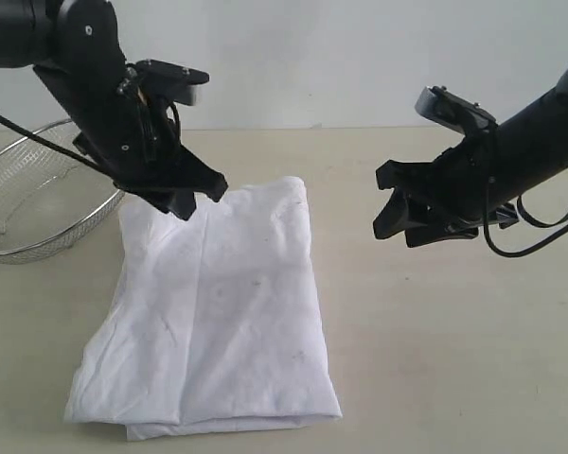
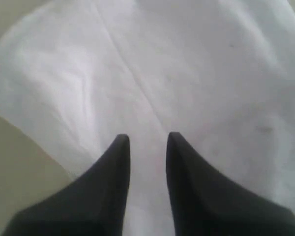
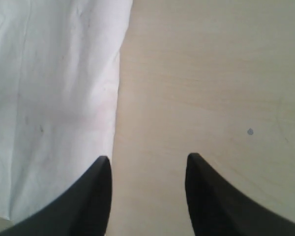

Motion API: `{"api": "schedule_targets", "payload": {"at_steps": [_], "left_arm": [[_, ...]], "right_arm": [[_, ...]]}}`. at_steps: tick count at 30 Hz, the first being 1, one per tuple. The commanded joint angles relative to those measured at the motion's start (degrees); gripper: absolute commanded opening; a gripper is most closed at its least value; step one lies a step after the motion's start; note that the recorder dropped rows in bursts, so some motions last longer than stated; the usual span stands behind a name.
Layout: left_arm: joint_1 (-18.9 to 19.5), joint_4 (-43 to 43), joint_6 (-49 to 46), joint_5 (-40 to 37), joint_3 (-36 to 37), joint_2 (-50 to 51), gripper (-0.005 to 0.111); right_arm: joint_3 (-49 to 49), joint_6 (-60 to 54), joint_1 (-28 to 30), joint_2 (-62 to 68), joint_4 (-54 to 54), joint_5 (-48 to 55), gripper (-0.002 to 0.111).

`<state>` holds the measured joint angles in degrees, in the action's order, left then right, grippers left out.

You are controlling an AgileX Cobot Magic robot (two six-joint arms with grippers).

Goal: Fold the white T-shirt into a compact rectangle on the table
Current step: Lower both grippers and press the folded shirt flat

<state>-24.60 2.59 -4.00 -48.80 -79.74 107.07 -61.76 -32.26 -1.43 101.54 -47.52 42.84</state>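
The left hand (image 1: 195,195), its fingers narrowly parted and empty, hovers over a far corner of the white T-shirt (image 1: 218,312). The right hand (image 1: 382,200), parted wider and empty, hangs over the bare surface (image 1: 435,359) beside it. The shirt lies folded into a wrinkled oblong, its plain side up.

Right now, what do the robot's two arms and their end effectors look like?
Both arms are matte black. The left end effector and the right end effector each have two black fingers tapering to points. Black cables loop off both arms; a grey block sits atop each wrist.
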Motion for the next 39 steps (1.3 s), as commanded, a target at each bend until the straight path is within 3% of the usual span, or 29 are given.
{"api": "schedule_targets", "payload": {"at_steps": [1, 9, 14, 19, 28, 39], "left_arm": [[-1.26, 3.6, -4.49, -0.31, 2.18, 0.23, 0.023], [-1.26, 2.1, -2.9, -0.71, 5.13, 0.23, 0.023], [-1.26, 2.1, -2.84, -0.3, 6.42, 0.23, 0.023], [-1.26, 0.98, -2.84, -1.27, 6.53, 0.23, 0.023], [-1.26, -4.08, -1.33, -3.77, 6.53, 3.57, 0.023], [-1.26, -10.33, 1.78, -4.79, 6.53, 7.46, 0.023]], "right_arm": [[0.1, -3.59, 0.25, 2.09, -2.45, 2.85, 0.042], [0.1, -20.14, 0.25, 10.42, -21.34, 11.63, 0.042], [0.1, -25.49, 0.25, 14.01, -25.27, 11.97, 0.042], [-0.39, -27.64, 0.25, 16.9, -28.59, 13.1, 0.067], [-1.28, -28.86, -0.49, 19.38, -33.05, 11.81, 0.067], [-2.5, -28.99, -7.03, 20.39, -34.93, 4.66, 0.067]]}}
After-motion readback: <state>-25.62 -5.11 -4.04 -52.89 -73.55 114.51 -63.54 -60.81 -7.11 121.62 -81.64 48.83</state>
